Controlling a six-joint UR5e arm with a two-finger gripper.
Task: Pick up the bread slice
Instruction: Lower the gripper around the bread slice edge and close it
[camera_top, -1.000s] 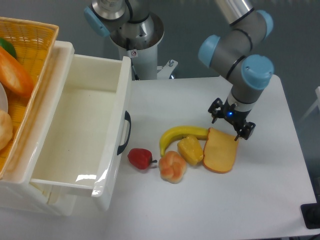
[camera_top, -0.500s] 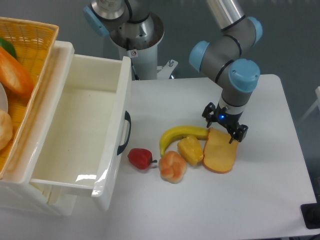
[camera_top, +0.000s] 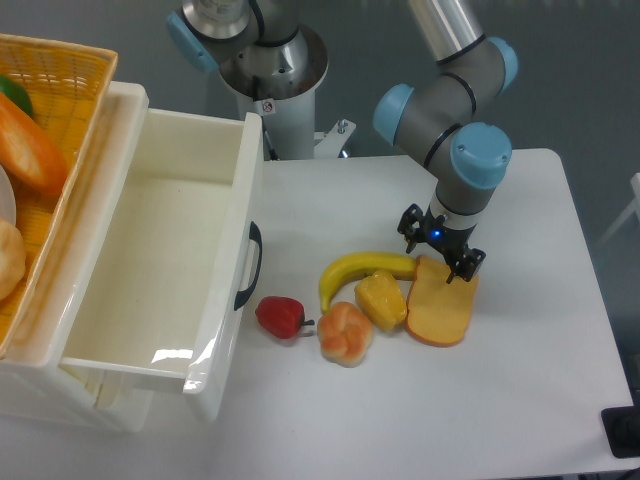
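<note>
The bread slice (camera_top: 441, 306) lies flat on the white table, right of centre, yellow-orange with a darker crust rim. My gripper (camera_top: 437, 258) hangs just over its far edge, fingers pointing down and spread apart, open with nothing between them. One fingertip (camera_top: 463, 270) stands over the slice's upper right corner; the other is near the banana's tip. I cannot tell whether the fingers touch the slice.
A banana (camera_top: 362, 270), a small yellow lumpy piece (camera_top: 381, 299), a round orange-pink bun (camera_top: 346, 332) and a red pepper (camera_top: 280, 316) lie left of the slice. A white open drawer (camera_top: 170, 260) and a wicker basket (camera_top: 40, 150) fill the left side.
The gripper has shifted left and slightly down, from right of the slice's top corner to over its far edge. The slice has not moved.
</note>
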